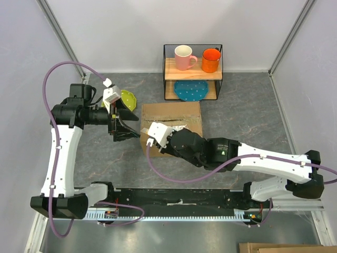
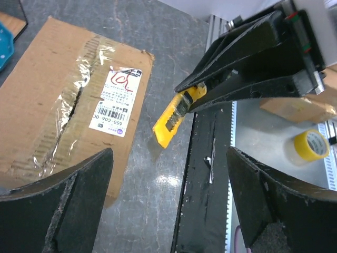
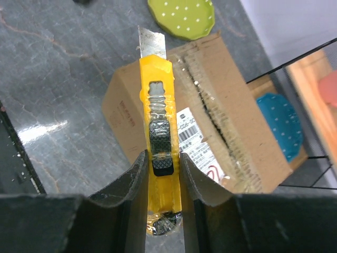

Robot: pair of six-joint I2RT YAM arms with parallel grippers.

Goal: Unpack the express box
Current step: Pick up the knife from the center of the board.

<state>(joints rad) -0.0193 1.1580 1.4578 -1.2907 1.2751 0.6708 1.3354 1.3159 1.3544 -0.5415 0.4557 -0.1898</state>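
Right wrist view: right claw (image 3: pixel 160 158) closed on the handle of a yellow utility knife (image 3: pixel 157 105), blade out, raised near a corner of the express box (image 3: pixel 210 121). Box flat on the worktop (image 3: pixel 63 79), label up. Left claw (image 2: pixel 168 184) wide open and empty, just beside the box. Probably the cutting step; taped seam (image 2: pixel 73 100) looks already partly split. Next: hand the knife over to the left claw, close that on it, then open the right.
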